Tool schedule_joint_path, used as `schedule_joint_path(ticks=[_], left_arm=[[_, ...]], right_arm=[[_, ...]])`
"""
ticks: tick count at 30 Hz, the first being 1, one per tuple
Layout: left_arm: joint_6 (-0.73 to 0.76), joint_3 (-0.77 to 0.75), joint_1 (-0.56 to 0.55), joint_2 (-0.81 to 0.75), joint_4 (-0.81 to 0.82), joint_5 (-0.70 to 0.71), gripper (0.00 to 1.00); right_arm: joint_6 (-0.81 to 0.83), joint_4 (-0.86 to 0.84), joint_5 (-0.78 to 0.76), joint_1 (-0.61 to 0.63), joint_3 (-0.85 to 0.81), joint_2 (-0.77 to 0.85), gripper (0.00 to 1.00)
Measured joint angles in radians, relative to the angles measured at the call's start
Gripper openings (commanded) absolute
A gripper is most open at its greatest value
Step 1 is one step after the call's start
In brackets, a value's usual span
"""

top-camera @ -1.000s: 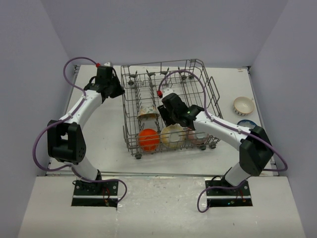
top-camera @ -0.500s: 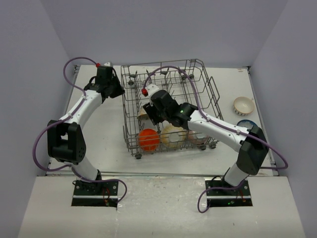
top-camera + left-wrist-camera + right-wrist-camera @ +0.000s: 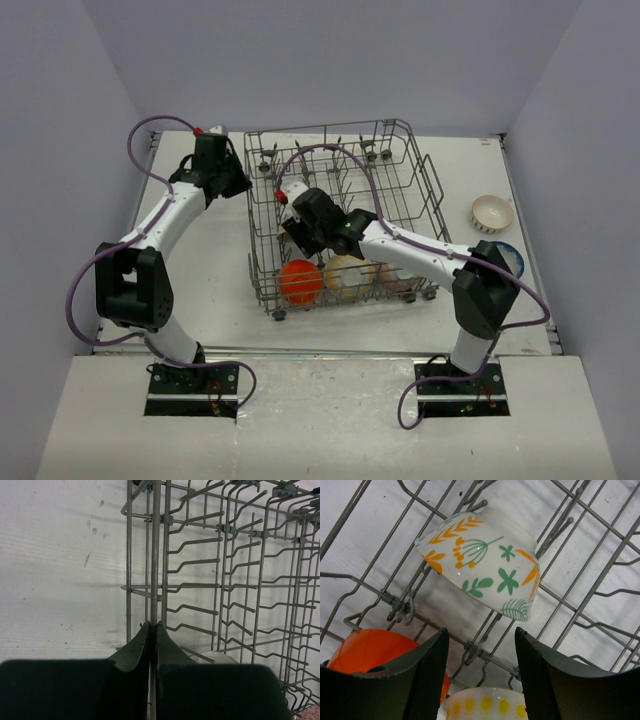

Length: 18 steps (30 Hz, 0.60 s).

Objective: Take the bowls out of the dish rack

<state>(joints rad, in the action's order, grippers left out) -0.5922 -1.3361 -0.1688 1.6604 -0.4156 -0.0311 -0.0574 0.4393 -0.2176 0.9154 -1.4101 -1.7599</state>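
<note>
My left tool (image 3: 152, 626) is pinched fully shut on the rim wire at the far-left corner of the dish rack (image 3: 155, 530). I hold it there, I judge, so that the wheeled rack does not roll on the counter (image 3: 210, 260) while I pull bowls out.

My right tool (image 3: 481, 635) hangs inside the rack with its fingers about half open and empty, short of the floral bowl (image 3: 490, 570) and not touching it. That bowl leans tilted against the tines, rim turned toward the near side of the rack, so I come at it from above to straddle its wall.

The orange bowl (image 3: 365, 652) and the yellow-dotted bowl (image 3: 485, 705) sit in the near row just below my fingers. Two bowls already stand out on the counter to the right, well apart from the rack.
</note>
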Motion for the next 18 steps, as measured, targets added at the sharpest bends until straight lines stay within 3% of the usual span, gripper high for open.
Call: schedule_joint_path(ticks=[11, 18], left_arm=[[-0.001, 0.014, 0.007, -0.002, 0.034, -0.004, 0.0], [0.0, 0.014, 0.01, -0.002, 0.037, -0.003, 0.0]], right_arm=[[0.084, -0.107, -0.134, 0.013, 0.041, -0.098, 0.56], [0.092, -0.138, -0.216, 0.028, 0.042, -0.079, 0.56]])
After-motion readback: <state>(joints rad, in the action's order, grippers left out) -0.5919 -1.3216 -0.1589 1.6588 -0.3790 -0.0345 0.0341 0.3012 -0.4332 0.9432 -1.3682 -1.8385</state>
